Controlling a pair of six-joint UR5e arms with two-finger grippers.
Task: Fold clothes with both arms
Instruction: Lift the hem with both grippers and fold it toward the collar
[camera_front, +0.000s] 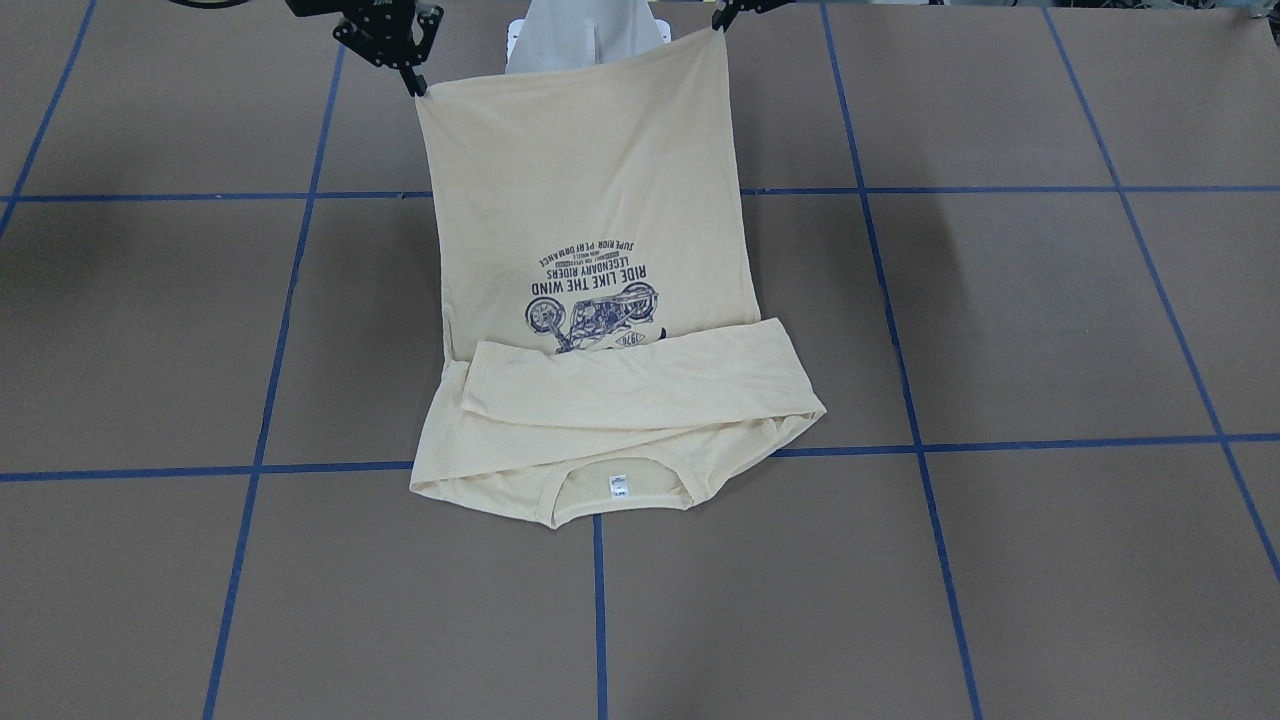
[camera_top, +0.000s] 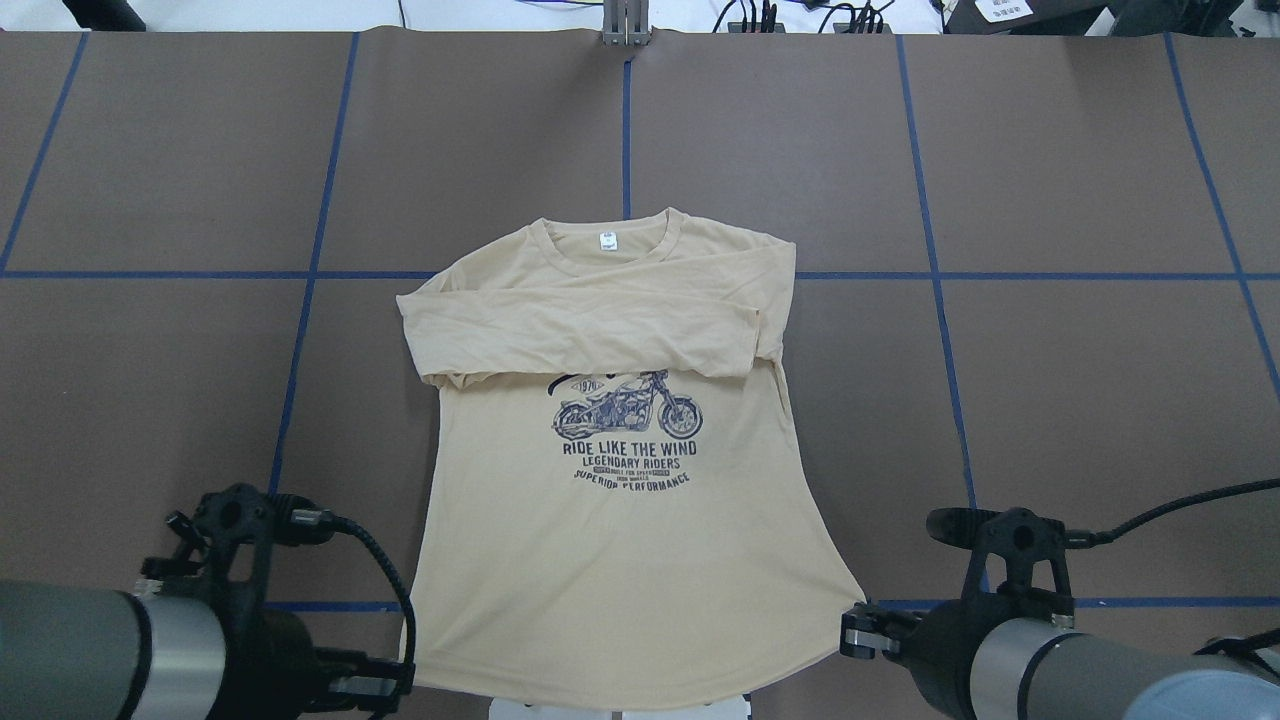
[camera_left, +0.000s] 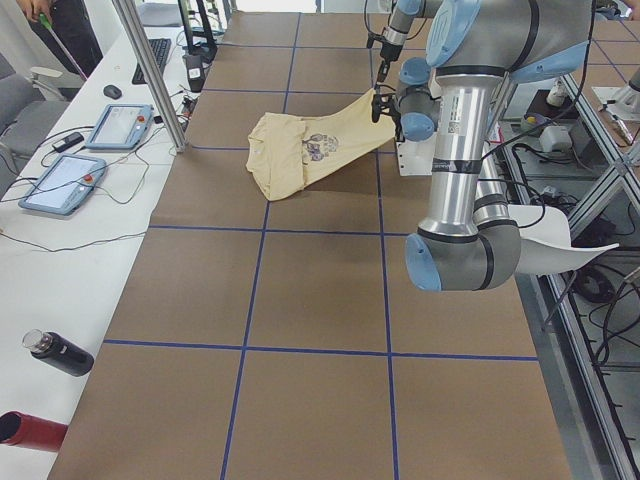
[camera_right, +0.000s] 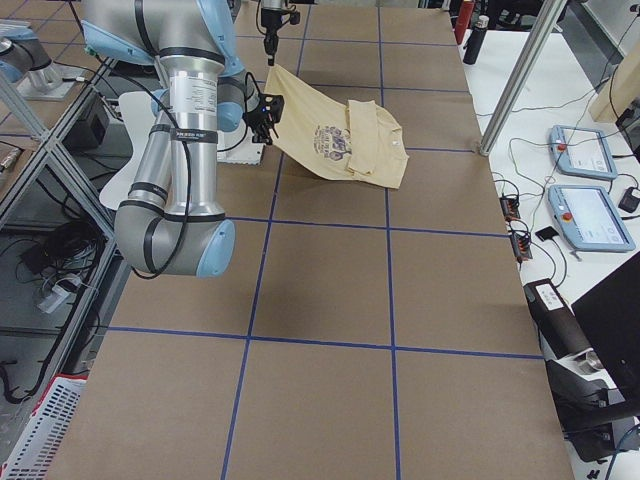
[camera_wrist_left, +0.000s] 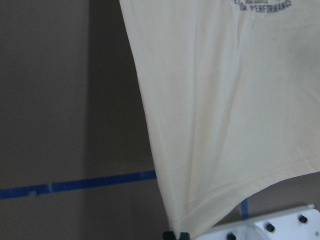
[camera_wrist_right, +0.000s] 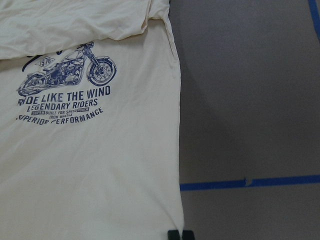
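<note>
I saw the brown table (camera_front: 1000, 300) carrying the cream T-shirt (camera_top: 620, 560) print side up. Its collar end lay flat on the side away from the robot, and both sleeves were folded across the chest. The hem end sloped up off the table. The left arm (camera_top: 60, 650) had its jaws clenched on one hem corner, and the right arm (camera_top: 1080, 670) had its jaws clenched on the other. The motorcycle print (camera_top: 627, 405) sat just below the sleeves, and a small white label (camera_top: 608, 240) sat inside the neck.
</note>
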